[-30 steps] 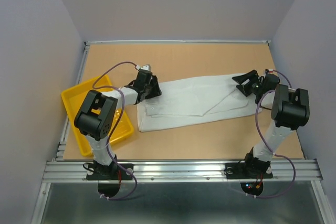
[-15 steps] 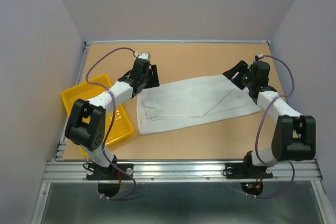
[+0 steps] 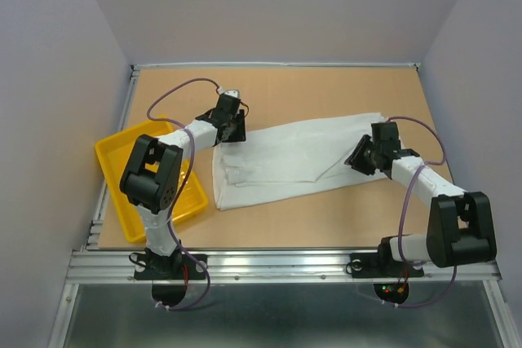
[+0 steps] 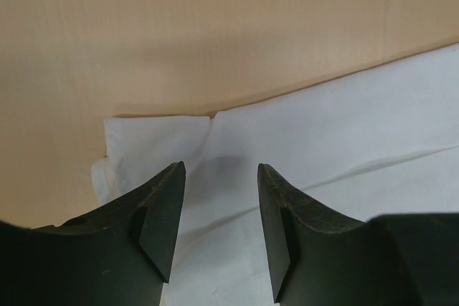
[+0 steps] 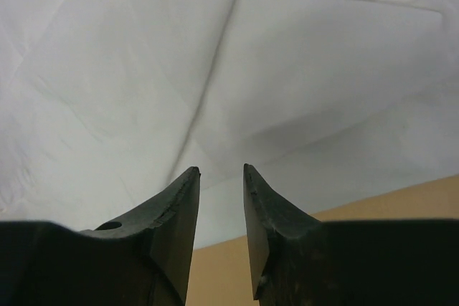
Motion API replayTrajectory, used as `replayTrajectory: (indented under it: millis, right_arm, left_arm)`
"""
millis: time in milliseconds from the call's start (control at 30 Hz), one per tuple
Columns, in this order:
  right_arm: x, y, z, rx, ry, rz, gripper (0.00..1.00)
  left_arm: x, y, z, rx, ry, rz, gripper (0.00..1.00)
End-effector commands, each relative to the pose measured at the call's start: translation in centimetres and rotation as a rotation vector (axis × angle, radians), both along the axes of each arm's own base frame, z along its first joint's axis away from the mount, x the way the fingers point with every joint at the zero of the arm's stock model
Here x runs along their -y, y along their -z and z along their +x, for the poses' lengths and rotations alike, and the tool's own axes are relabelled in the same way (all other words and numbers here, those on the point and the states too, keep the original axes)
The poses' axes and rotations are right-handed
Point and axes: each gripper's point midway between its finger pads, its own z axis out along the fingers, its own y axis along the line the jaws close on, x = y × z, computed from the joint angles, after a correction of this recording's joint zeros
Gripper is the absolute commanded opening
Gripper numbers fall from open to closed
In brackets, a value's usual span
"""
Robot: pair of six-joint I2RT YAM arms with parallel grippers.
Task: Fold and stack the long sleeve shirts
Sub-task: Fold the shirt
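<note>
The long sleeve shirt [image 3: 285,156] lies flat as a long, partly folded white band across the middle of the desk [image 3: 326,87], running from near-left to far-right. The left claw [image 3: 232,126] sits at the shirt's far-left corner, its jaws moderately apart over the cloth edge with nothing between them. The right claw [image 3: 360,157] is low over the shirt's right part, close to the near edge. Its jaws are narrow with a gap showing and no visible pinch of fabric.

The step looks like taking hold of both ends for another fold. Each claw would next need to close on an edge layer, then both lift together.

Bare desk lies far and near of the shirt. The yellow tray [image 3: 106,165] sits left, just beside the shirt's near-left end.
</note>
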Motion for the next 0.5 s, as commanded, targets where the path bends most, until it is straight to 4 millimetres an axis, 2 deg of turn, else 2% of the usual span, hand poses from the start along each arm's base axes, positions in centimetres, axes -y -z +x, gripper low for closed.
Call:
replayTrajectory:
  millis: [0, 133, 167, 200, 233, 300, 333, 367, 400, 467]
  right_arm:
    - [0.9, 2.2, -0.1, -0.059, 0.029, -0.065, 0.34]
    - [1.8, 3.9, 1.3, -0.091, 0.039, -0.127, 0.31]
    - [1.9, 4.0, 1.7, -0.089, 0.037, -0.136, 0.31]
    - [2.2, 4.1, 2.3, -0.079, 0.034, -0.161, 0.31]
    - [2.5, 4.0, 2.9, -0.071, 0.037, -0.176, 0.31]
    - [3.2, 3.9, 4.6, -0.057, 0.036, -0.235, 0.31]
    - [3.4, 3.8, 5.3, -0.051, 0.031, -0.253, 0.31]
    - [3.5, 2.6, 7.3, -0.013, 0.027, -0.268, 0.31]
    - [3.7, 3.3, 8.2, -0.027, 0.004, -0.299, 0.31]
    - [3.3, 3.0, 10.6, -0.005, -0.034, -0.312, 0.31]
  left_arm:
    - [0.1, -0.3, -0.5, -0.008, -0.026, -0.044, 0.56]
    - [-0.3, 1.0, -2.5, -0.062, -0.052, -0.065, 0.56]
    - [-0.4, 1.2, -2.9, -0.070, -0.059, -0.070, 0.56]
    - [-0.7, 2.2, -4.0, -0.098, -0.061, -0.066, 0.56]
    - [-0.5, 2.1, -4.4, -0.098, -0.054, -0.089, 0.56]
    - [-0.7, 3.2, -6.0, -0.137, -0.048, -0.100, 0.56]
    - [-0.7, 3.1, -6.4, -0.138, -0.056, -0.116, 0.56]
    - [-0.8, 3.2, -6.8, -0.144, -0.065, -0.120, 0.56]
    - [-0.3, 3.8, -8.3, -0.185, -0.042, -0.159, 0.56]
    - [0.2, 3.1, -9.3, -0.191, -0.045, -0.215, 0.56]
